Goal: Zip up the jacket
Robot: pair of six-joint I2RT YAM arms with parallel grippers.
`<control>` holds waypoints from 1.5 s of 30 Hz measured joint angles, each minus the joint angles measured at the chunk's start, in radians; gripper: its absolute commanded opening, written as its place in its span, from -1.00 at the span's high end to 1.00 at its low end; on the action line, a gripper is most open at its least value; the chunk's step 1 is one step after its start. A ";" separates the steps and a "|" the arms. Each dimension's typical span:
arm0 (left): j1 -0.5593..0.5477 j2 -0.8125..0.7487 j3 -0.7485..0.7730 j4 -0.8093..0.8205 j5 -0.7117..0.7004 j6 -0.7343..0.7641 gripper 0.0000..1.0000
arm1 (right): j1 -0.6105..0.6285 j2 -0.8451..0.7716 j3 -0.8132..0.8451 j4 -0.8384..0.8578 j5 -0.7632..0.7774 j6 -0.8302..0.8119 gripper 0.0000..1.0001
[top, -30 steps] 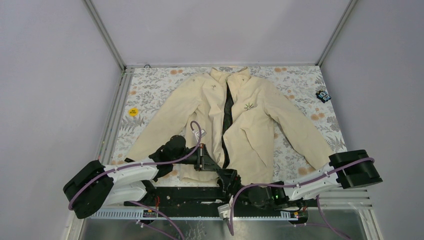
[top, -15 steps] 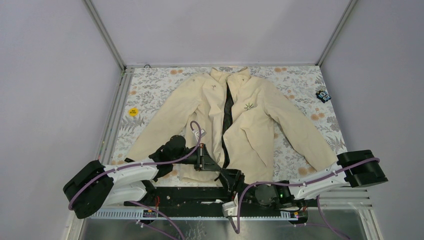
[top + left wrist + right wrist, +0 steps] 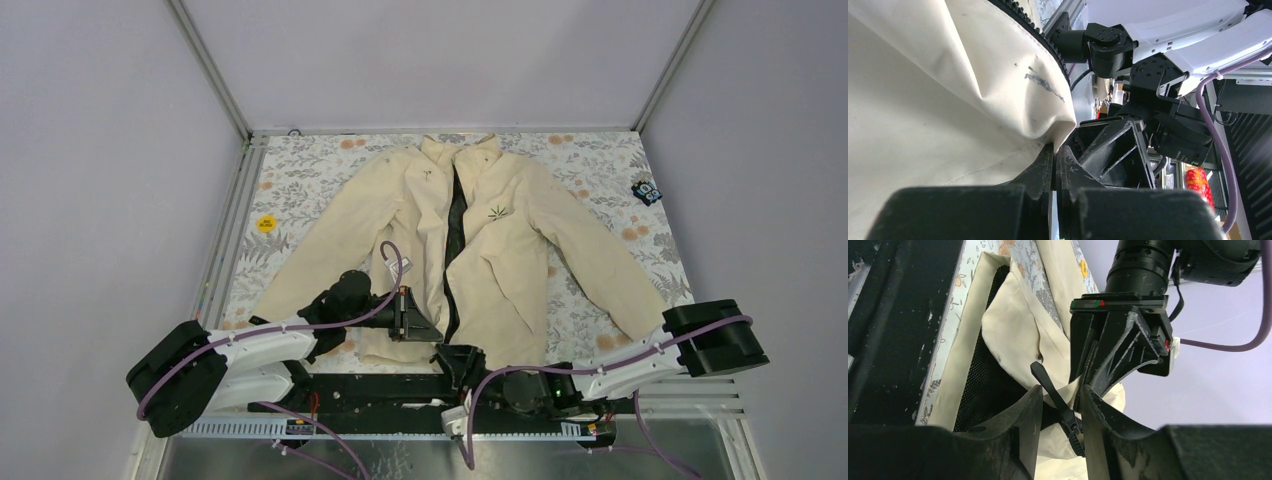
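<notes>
The cream jacket [image 3: 500, 260] lies flat on the table, its front open along a dark gap [image 3: 456, 225]. My left gripper [image 3: 412, 322] is at the hem near the bottom of that opening, shut on a fold of the cream fabric [image 3: 1013, 100], with its jaws pressed together [image 3: 1054, 152]. My right gripper [image 3: 455, 358] sits just below the hem. In the right wrist view its jaws [image 3: 1060, 390] stand apart around the black zipper pull [image 3: 1048, 382] and slider [image 3: 1073, 429], a gap showing on each side. Dark mesh lining [image 3: 983, 385] shows beside the pull.
The flowered table cover [image 3: 300, 180] runs to a metal rail [image 3: 228, 240] on the left and walls behind. A yellow sticker [image 3: 265, 224] lies at the left and a small blue-black object [image 3: 647, 190] at the far right. Both sleeves spread outward.
The right gripper's jaws have narrowed around the zipper pull, and the right arm has shifted slightly at the hem. The left gripper has kept its hold without moving.
</notes>
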 measured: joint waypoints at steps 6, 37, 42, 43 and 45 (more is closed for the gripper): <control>0.000 0.000 0.000 0.006 0.000 -0.003 1.00 | 0.000 0.034 0.000 0.000 0.000 0.000 0.20; 0.006 0.015 -0.043 0.029 -0.002 0.005 1.00 | -0.280 -0.171 0.030 -0.195 -0.406 0.552 1.00; 0.008 -0.008 -0.056 0.038 -0.020 0.005 1.00 | -0.392 -0.219 0.030 -0.203 -0.525 0.711 1.00; 0.008 -0.014 -0.056 0.042 -0.022 0.005 1.00 | -0.412 -0.229 0.029 -0.202 -0.545 0.742 1.00; 0.008 -0.022 -0.058 0.047 -0.026 0.005 1.00 | -0.443 -0.241 0.023 -0.192 -0.575 0.804 1.00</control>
